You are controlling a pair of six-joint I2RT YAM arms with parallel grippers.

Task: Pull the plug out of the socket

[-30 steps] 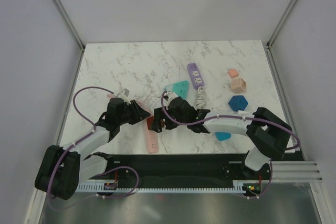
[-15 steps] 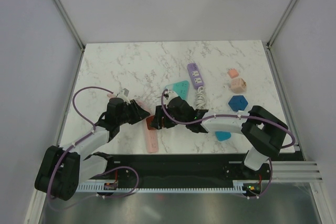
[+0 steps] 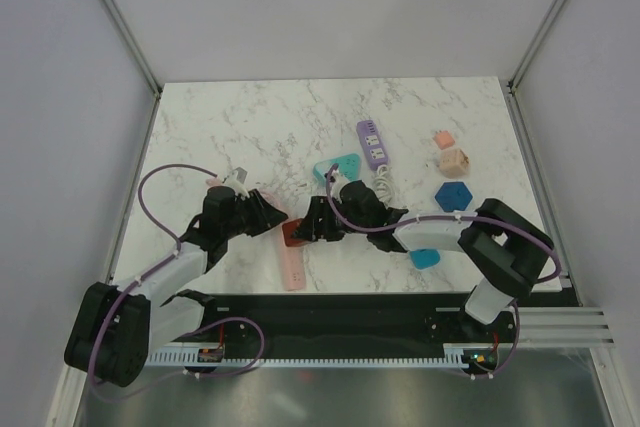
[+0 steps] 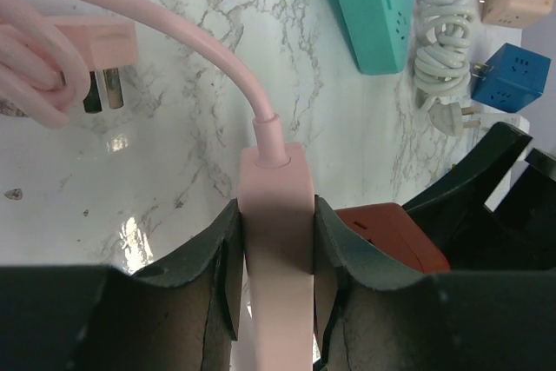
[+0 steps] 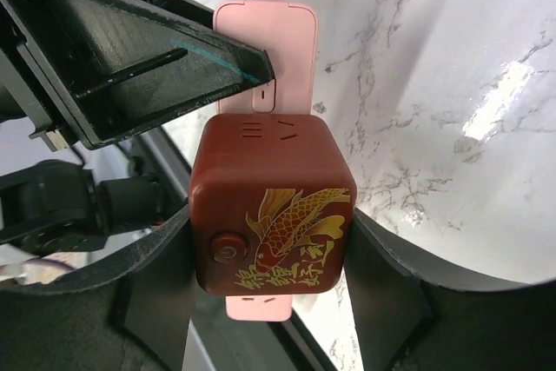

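A pink power strip (image 3: pixel 290 267) lies near the front of the marble table, its pink cable running back to the left. A red-brown cube plug (image 3: pixel 293 234) with a gold fish print sits on the strip's upper half. My left gripper (image 3: pixel 266 215) is shut on the strip's cable end (image 4: pixel 276 206). My right gripper (image 3: pixel 312 228) is shut on the cube (image 5: pixel 271 215), one finger on each side. In the right wrist view the strip (image 5: pixel 265 41) shows above and below the cube. I cannot tell whether the prongs are still in the socket.
Behind lie a teal triangular strip (image 3: pixel 338 167), a purple strip (image 3: pixel 372 142) with a coiled white cord (image 3: pixel 381 185), a pink cube (image 3: pixel 444 139), a beige cube (image 3: pixel 454 161), a blue adapter (image 3: pixel 453 196) and a teal piece (image 3: pixel 426 259). The strip's own pink plug (image 4: pixel 95 45) lies at the left.
My right wrist has swung a little to the right and turned while staying on the cube. The cube and strip have barely shifted. The left arm has held still.
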